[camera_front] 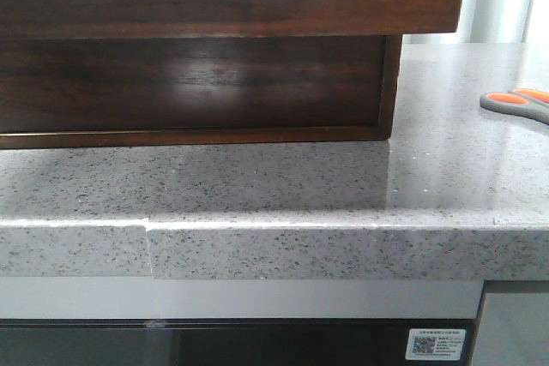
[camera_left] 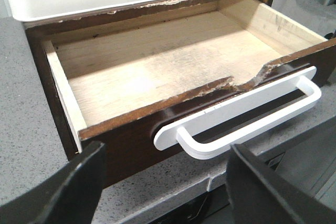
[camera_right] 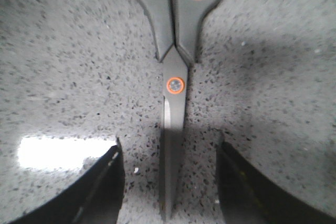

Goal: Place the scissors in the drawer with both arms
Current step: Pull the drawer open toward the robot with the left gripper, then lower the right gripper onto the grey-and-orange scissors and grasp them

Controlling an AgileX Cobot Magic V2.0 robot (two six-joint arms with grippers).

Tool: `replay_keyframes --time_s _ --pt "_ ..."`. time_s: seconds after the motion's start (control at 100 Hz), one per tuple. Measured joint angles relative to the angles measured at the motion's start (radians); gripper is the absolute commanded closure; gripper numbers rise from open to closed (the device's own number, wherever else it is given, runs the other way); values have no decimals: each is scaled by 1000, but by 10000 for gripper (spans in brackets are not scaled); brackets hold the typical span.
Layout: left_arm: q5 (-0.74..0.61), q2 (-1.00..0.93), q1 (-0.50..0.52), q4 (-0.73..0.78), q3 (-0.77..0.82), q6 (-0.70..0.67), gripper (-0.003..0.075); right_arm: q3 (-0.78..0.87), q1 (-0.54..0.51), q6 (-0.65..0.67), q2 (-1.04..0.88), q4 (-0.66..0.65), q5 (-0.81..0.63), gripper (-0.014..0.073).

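Two black fingers of the right gripper (camera_right: 168,182) stand spread wide just above the speckled grey stone countertop (camera_right: 68,66), one on each side of the scissors (camera_right: 173,93). Nothing is pinched — the closed blades lie flat on the stone between the fingers, with clear gaps on both sides. The blades taper to a point from an orange-ringed pivot screw, and the grey handles with orange-lined loops stretch away from the claw.

The left gripper (camera_left: 165,182) is likewise spread, its dark fingers (camera_left: 68,187) held apart in the air before the drawer (camera_left: 157,66) and gripping nothing. The drawer is pulled out; its pale, scuffed wooden floor holds nothing that I can see. Its front is dark brown and glossy, and the top edge of the front is chipped and ragged. A smooth white bar handle (camera_left: 241,114) with rounded corners runs across the front — the left claw sits just short of it.

From the front, the dark wooden cabinet (camera_front: 197,83) rests on the countertop, and the scissors' handles (camera_front: 519,102) show at the far right, well apart from it.
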Motion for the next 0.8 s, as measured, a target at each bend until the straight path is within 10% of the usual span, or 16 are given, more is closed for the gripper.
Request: replay_keyframes --time_s 0.8 --pt "-90 150 0 -105 -45 158 259 -287 -52 -119 322 118 162 296"
